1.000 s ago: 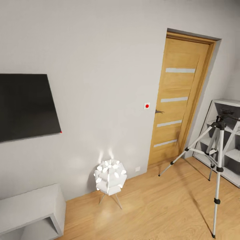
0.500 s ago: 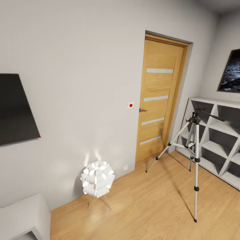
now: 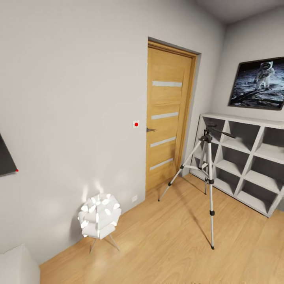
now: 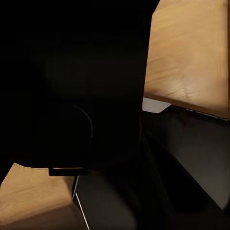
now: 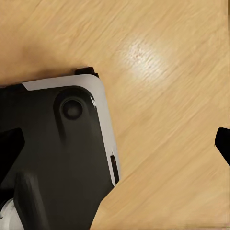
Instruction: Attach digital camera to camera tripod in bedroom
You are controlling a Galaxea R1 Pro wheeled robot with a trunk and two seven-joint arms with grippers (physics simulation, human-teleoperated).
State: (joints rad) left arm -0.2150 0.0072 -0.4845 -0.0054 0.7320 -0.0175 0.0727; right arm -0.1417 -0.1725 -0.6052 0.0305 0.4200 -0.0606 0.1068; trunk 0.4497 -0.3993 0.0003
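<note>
Head view: camera tripod (image 3: 208,173) stands on wood floor (image 3: 169,244) before grey cube shelf (image 3: 244,157), right of oak door (image 3: 167,118). Silver legs, black head, pan handle. Advice: approach slowly, stop clear of splayed legs.

Left wrist view: dark shape, finger state unclear.

Right wrist view: robot base (image 5: 57,153) over floor; fingers unclear.
</note>
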